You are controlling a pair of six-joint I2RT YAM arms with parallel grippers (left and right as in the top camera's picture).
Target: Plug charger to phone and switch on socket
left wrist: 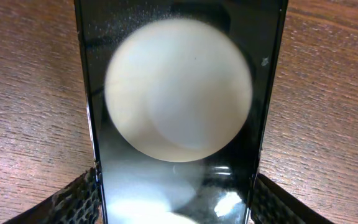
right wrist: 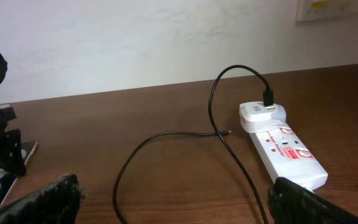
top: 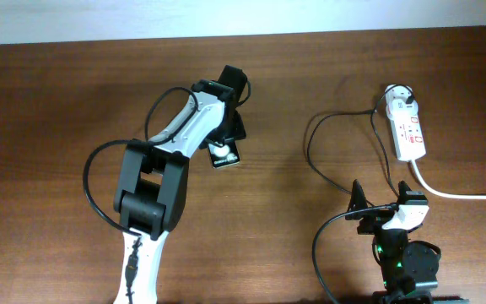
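The black glossy phone (top: 224, 155) lies on the table under my left gripper (top: 229, 135). In the left wrist view the phone (left wrist: 179, 93) fills the space between both fingers (left wrist: 174, 202), which press on its long edges. The charger's black cable (top: 308, 143) loops over the table from its white adapter (right wrist: 261, 115), which is plugged into the far end of the white socket strip (right wrist: 288, 152). Its connector tip (right wrist: 229, 132) lies loose on the wood. My right gripper (top: 386, 215) is open and empty, raised, near the strip (top: 409, 128), with the cable passing between its fingers (right wrist: 179, 208).
The strip's thick white cord (top: 462, 194) runs off the right edge. The right arm's own black cable (top: 319, 249) curves at the front. A pale wall stands beyond the table's far edge. Bare wood lies between the phone and the cable loop.
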